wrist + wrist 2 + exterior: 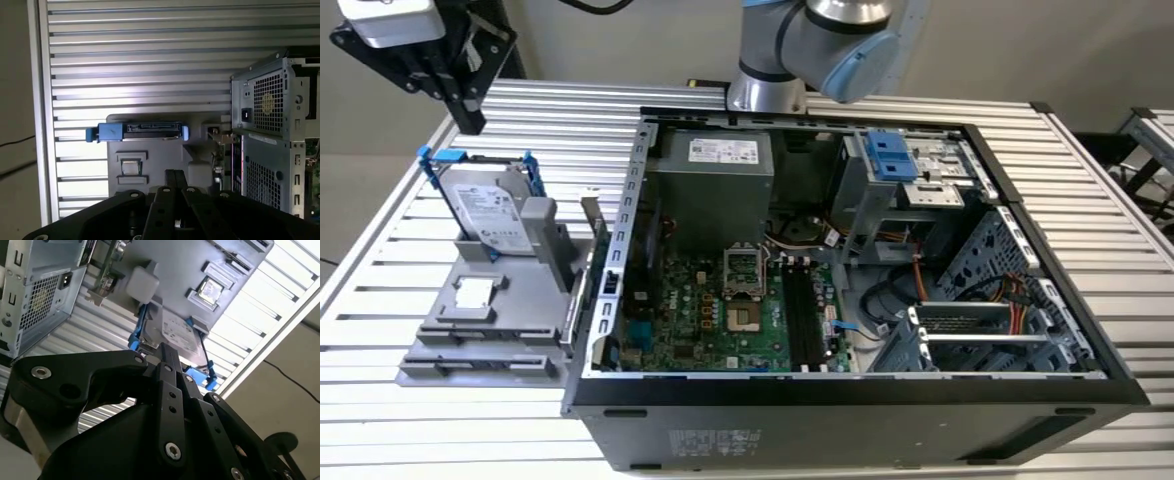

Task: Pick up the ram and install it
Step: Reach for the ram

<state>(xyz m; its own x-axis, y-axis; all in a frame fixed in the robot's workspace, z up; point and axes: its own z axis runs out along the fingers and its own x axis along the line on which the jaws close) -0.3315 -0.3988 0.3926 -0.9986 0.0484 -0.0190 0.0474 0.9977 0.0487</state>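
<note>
ram install — pickup not yet made

item: gripper point(467, 118). clenched; in both wrist views the fingertips look pressed together with nothing between them. it hangs high above the grey fixture tray point(467, 335), at the exterior view's left, well apart from the computer case point(854, 425).

item: ram point(591, 228). by my reading, the thin pale stick standing on edge at the side of the tray nearest the case. it is upright and just beside the case wall, and too narrow here to make out any chips. the gripper is not touching it.

item: memory slots point(807, 322). long and black, on the motherboard point(700, 320) inside the open case. they look bare, with no stick seated in them.

other stock: hard drive point(491, 208) in a blue bracket point(443, 157), standing upright on the tray; slatted table point(1107, 210) under everything.

status: judged from the above, no part of the task is done. the grasp, the lift, the carry across to the case and the seating in a slot all remain — and the gripper is nearer the hard drive than the ram.
</note>
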